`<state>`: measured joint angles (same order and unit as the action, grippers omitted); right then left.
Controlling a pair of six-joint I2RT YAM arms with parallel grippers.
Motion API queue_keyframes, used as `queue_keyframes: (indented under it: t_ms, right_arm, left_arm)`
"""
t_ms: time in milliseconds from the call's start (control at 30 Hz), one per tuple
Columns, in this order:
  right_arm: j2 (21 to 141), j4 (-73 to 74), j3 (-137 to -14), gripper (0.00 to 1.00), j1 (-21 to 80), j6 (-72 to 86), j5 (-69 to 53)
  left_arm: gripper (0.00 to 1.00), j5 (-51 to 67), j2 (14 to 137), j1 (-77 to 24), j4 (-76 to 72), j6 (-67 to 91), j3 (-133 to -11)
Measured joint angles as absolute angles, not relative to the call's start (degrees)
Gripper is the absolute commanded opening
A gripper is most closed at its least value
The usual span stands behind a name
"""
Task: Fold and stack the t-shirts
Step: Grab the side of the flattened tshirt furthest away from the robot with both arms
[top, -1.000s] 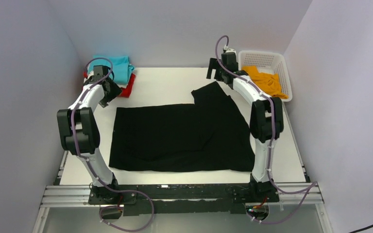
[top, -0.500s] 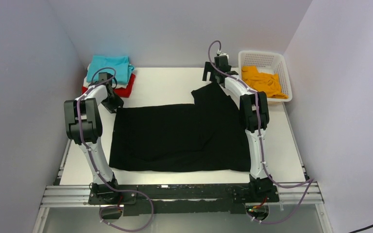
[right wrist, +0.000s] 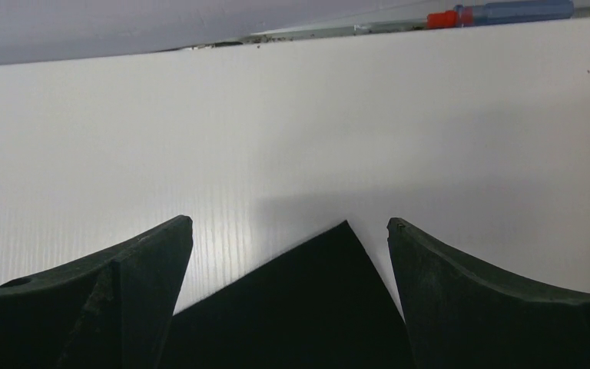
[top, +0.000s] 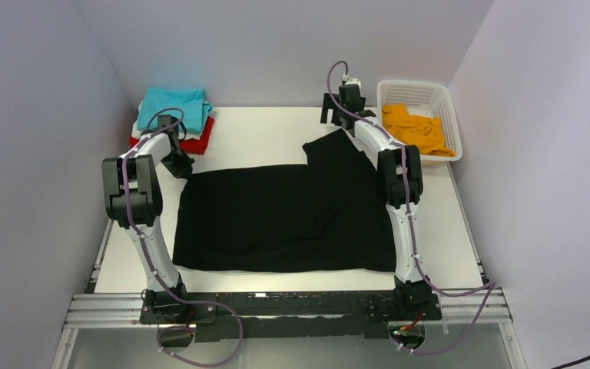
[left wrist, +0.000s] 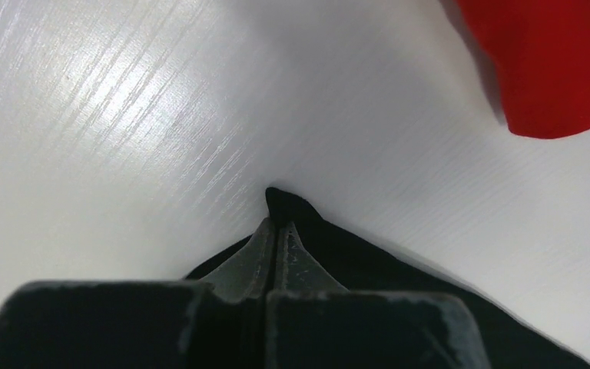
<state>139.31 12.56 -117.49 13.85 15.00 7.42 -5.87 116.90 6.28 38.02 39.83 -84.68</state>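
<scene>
You're looking at a plain black t-shirt (top: 292, 215), a teal t-shirt (top: 173, 102), a red t-shirt (top: 198, 144), an orange t-shirt (top: 415, 129), a white lattice basket (top: 449, 115) and a white, faintly grained table (top: 269, 134).

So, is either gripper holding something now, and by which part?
The left gripper is shut on the black t-shirt, pinching its far left corner. The right gripper is open, with another far tip of the same shirt in its gap, and holds nothing.

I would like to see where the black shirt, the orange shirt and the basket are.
black shirt (top: 284, 219), top view, middle of the spread cloth.
orange shirt (top: 415, 129), top view, middle of the crumpled cloth.
basket (top: 411, 92), top view, far wall.
</scene>
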Motion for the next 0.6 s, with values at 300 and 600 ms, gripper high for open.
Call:
queue_keyframes:
  t_ms: [300,600]
  right_arm:
    - [148.31,16.51,-128.97,1.00,15.05,14.15,8.69]
    - [149.91,22.94,-130.30,0.87,15.86,12.88,11.20]
  left_arm:
    - [0.00,-5.80,116.90,5.74,38.70,39.59,-84.88]
    - [0.00,-5.15,116.46,5.61,37.98,39.57,-84.23]
